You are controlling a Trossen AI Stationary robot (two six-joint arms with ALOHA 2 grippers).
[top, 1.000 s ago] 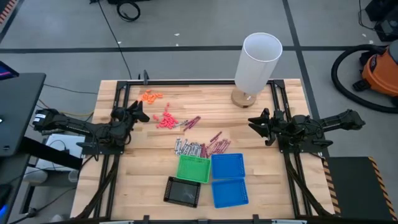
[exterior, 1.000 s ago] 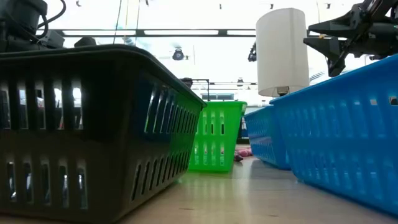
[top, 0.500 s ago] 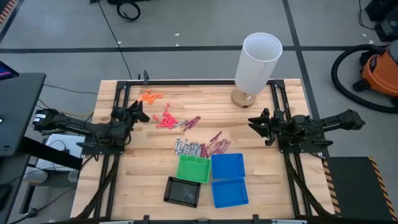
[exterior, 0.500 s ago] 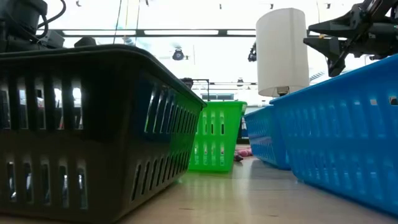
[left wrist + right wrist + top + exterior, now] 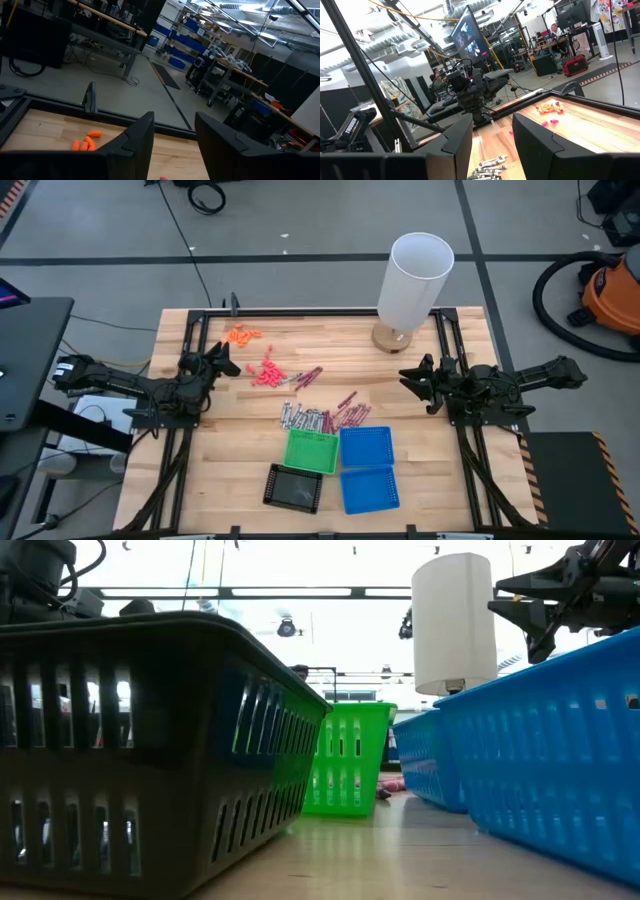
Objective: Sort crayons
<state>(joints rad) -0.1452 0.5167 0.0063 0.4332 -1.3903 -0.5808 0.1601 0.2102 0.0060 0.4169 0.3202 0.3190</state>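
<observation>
High view: the crayons (image 5: 325, 416) lie loose on the table just beyond the green tray (image 5: 311, 451); all four trays look empty, so sorting appears not yet begun, and the left gripper (image 5: 224, 361) and right gripper (image 5: 408, 378) wait well apart from the pile. Low view: only a few crayons show past the green tray. Wrist views: both grippers' fingers stand apart, holding nothing.

Grey floor (image 5: 300, 220) w/ dark tape lines, orange shop vac (image 5: 612, 295) at right, ceiling striplights (image 5: 290, 592).
</observation>
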